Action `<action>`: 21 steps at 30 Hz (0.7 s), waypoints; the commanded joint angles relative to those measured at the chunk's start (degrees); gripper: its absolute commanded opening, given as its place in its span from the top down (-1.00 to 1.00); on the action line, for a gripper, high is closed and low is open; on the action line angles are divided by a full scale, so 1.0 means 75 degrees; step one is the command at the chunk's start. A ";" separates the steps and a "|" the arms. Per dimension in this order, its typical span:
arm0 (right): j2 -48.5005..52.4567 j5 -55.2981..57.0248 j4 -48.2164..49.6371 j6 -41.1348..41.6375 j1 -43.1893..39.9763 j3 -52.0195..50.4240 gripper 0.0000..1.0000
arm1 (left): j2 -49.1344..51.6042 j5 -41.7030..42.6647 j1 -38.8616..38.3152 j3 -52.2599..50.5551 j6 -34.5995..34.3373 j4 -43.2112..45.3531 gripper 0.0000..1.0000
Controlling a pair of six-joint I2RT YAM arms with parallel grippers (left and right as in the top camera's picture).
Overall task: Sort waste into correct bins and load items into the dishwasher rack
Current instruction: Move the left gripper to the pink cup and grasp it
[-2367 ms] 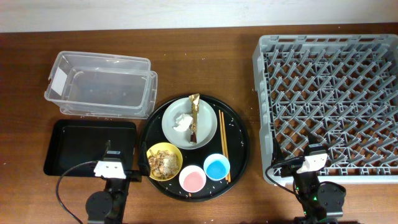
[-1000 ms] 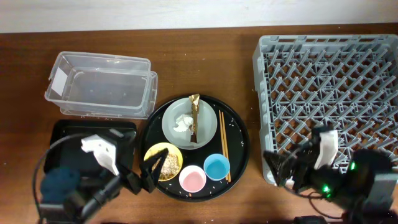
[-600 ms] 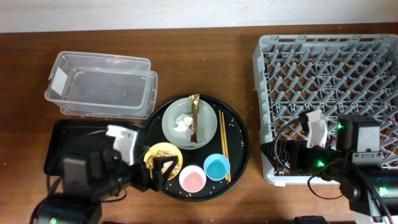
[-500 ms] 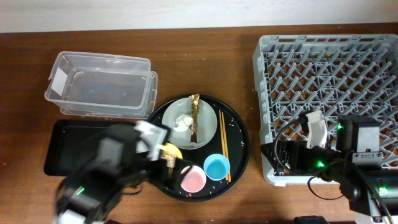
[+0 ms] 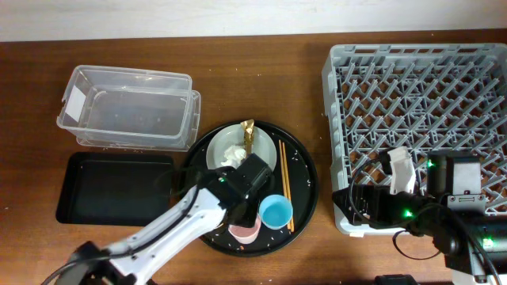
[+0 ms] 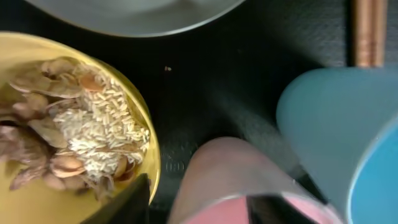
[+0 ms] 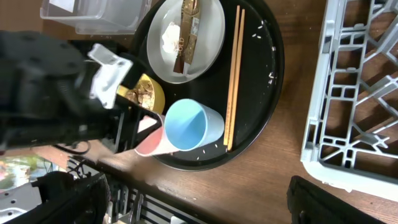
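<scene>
My left gripper (image 6: 199, 200) is low over the pink cup (image 6: 230, 168), one finger inside it and the other outside, a sliver of tray showing between that finger and the wall. The yellow bowl (image 6: 25, 205) of food scraps (image 6: 68, 137) is just left, the blue cup (image 6: 336, 118) just right. The grey plate (image 7: 208, 37) carries the tissue ball (image 7: 169, 34) and foil wrapper (image 7: 186, 37). Chopsticks (image 7: 234, 74) lie on the round tray's right side. My right gripper (image 7: 205, 205) hangs open, empty, above the rack's front left corner.
The round black tray (image 5: 305, 186) holds all the dishes. A clear plastic box (image 5: 127, 107) stands at the back left, with the shallow black rectangular tray (image 5: 111, 186) in front of it. The left arm (image 5: 182, 226) hides the bowl in the overhead view.
The left arm has swung from beside the black rectangular tray over the round tray, down to the pink cup, and its jaws have narrowed. The right arm has risen and shifted.
</scene>
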 commanded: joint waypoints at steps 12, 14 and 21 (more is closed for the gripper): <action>-0.0023 0.0020 -0.0026 -0.0032 0.0041 0.0152 -0.86 | -0.1501 0.0393 0.0854 0.0495 0.0085 -0.0659 1.00; -0.0023 0.0017 -0.0029 -0.0032 0.0041 0.0152 -0.86 | -0.2037 0.0487 0.1154 0.0493 0.0134 -0.0714 0.99; -0.0023 -0.1023 0.0093 -0.0717 0.0041 0.0152 -0.86 | -0.3346 0.3217 0.1833 0.0507 0.1300 0.0385 1.00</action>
